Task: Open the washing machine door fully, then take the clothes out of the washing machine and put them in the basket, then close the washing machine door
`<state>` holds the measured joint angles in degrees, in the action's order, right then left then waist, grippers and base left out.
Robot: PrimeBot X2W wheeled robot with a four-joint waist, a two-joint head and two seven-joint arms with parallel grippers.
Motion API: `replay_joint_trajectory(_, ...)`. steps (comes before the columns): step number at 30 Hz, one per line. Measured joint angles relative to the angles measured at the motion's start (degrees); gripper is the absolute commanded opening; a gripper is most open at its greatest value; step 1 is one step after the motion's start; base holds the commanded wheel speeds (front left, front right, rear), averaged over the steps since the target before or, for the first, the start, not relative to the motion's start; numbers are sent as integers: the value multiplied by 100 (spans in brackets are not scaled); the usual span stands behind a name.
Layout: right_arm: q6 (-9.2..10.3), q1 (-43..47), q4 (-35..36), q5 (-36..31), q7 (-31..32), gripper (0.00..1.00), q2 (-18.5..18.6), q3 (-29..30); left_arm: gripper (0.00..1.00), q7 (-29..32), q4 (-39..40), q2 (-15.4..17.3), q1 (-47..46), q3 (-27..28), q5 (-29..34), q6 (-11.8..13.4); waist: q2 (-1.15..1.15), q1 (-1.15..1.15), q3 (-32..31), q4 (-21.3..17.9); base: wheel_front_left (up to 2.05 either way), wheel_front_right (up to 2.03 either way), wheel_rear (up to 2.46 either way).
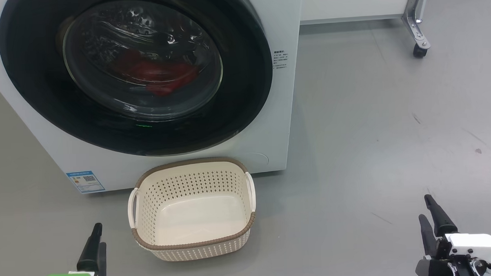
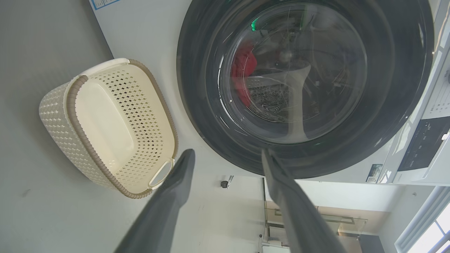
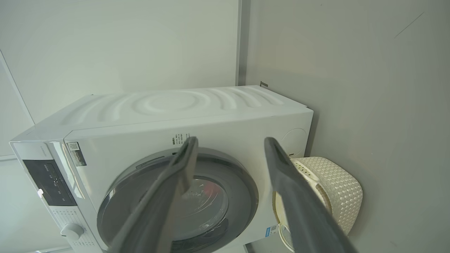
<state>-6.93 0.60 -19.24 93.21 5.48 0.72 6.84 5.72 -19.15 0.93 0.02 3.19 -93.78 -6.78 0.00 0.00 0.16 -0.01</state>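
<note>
Upper left, the stiff, slick washing machine door [image 1: 136, 43] stood shut over soft red clothes [image 1: 157, 73]; its rim likely offered purchase. Left gripper [image 1: 98, 240] and right gripper [image 1: 425, 208] gaped wide, empty.

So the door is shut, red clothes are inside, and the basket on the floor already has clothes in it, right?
Not quite. The basket is empty, as the head view shows. The door is shut and the red clothes are inside, behind its glass.
</note>
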Motion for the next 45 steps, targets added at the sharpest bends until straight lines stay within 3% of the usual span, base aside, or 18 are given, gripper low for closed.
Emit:
replay_joint_trajectory(19,0,-13,194,-225,-85,100,74,-65,100,-183,298,3,-23,-233,27,0,0,0,11,-4,0,0,0)
replay_joint_trajectory(30,0,-31,316,-578,-237,100,189,-190,100,-430,435,14,-54,-410,387,-1,0,0,25,-2,0,0,0)
replay_joint_trajectory(45,0,-95,410,-1707,-624,100,576,-560,100,-892,498,477,-131,-894,2054,73,0,0,24,10,0,0,0)
